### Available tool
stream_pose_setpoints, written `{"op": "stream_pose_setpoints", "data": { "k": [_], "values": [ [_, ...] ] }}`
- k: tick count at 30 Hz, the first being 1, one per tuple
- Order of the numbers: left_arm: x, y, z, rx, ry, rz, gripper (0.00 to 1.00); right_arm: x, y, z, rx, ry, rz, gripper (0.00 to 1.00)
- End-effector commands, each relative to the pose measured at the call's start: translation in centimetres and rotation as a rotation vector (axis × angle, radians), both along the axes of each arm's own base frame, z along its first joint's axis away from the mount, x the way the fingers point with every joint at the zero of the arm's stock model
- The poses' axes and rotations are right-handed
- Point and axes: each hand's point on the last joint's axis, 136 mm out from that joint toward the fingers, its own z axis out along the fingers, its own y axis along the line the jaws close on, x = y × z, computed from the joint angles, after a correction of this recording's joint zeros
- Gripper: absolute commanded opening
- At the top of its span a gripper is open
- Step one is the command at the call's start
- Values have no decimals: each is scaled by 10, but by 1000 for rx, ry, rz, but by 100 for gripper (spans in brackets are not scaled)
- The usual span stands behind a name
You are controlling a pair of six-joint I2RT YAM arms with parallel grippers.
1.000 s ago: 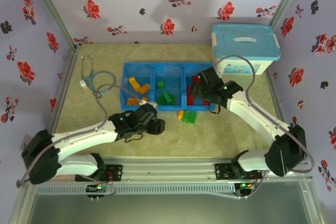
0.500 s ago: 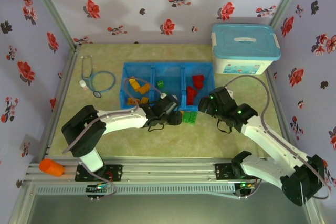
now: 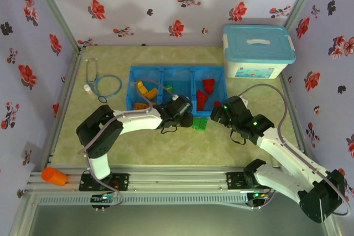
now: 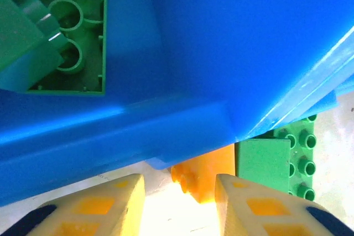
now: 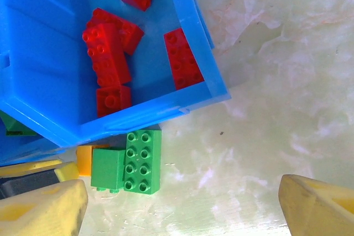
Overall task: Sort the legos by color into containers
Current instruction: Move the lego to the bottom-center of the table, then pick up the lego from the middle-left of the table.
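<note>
The left pincer [image 4: 178, 186] has the orange lego [image 4: 202, 172] between its tips, right by the blue tray [image 4: 110, 136] — gripped or not, I cannot tell.

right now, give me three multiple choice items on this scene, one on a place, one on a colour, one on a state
1. Where do the green bricks nearest the right gripper lie?
A on the table, beside the blue tray's outer wall
B on the white box's lid
C held in a gripper

2. The compartment beside them holds bricks of which colour?
A orange
B green
C red

3. The right gripper is:
A shut on a red brick
B open, nothing between its fingers
C shut on a green brick

1 A: the right wrist view shows them outside the wall.
2 C: only red bricks lie there.
3 B: its fingers stand wide apart over bare table.
</note>
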Motion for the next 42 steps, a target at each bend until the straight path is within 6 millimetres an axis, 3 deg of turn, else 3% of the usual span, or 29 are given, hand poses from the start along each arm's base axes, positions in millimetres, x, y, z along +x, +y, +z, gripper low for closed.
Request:
{"op": "stream_pose_setpoints", "data": {
  "k": [1, 8, 15, 23, 28, 34, 42],
  "values": [
    [8, -7, 5, -2, -20, -16, 38, -1, 4, 0, 38, -7, -4, 89],
    [10, -7, -6, 44, -9, -19, 36, -5, 3, 3, 51, -16, -3, 89],
    [1, 13, -22, 94, 8, 4, 34, -11, 2, 0, 71, -19, -9, 88],
    [-55, 72, -30, 227, -1, 43, 33, -14, 7, 4, 98, -35, 1, 87],
    [-83, 102, -19, 205, -37, 95, 36, -10, 15, 2, 118, -42, 13, 87],
    [-83, 103, -8, 188, -52, 97, 45, -9, 25, 5, 114, -41, 37, 87],
    [-77, 75, 7, 132, -74, 37, 67, -17, 16, 3, 99, -47, 24, 87]
  ]
}}
